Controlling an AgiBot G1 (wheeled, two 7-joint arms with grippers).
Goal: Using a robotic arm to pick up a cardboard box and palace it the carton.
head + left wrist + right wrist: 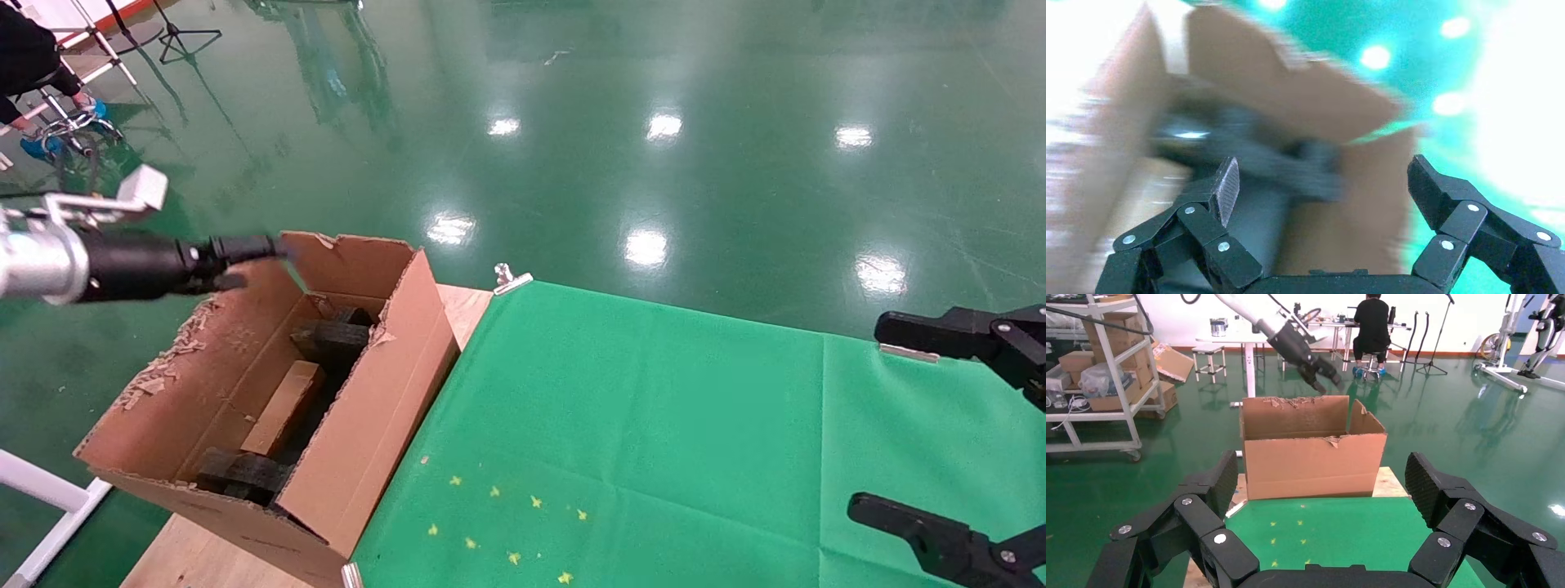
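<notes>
Green glossy floor runs out behind everything, and nearer me a green cloth [654, 425] covers most of the wooden table [466, 306]. At the table's left edge stands the carton [359, 425], flaps up and ragged along the top. Inside it I can see black foam blocks [331, 339] at both ends and, between them, the cardboard box [283, 408] lying on the bottom with its long axis along the carton's length.

My left gripper [245, 257] hangs above the carton's far left corner, over the rim and well clear of the box below; its jaws stand apart with nothing between them, and the left wrist view shows only a smeared look down into the carton. The right gripper [891, 416] sits at the cloth's right edge, jaws also wide apart and empty, facing the carton from across the table.

As I judge it, the box already lies where the task wants it, below and toward me from the left jaws, so the left arm is far nearer should anything need adjusting.
</notes>
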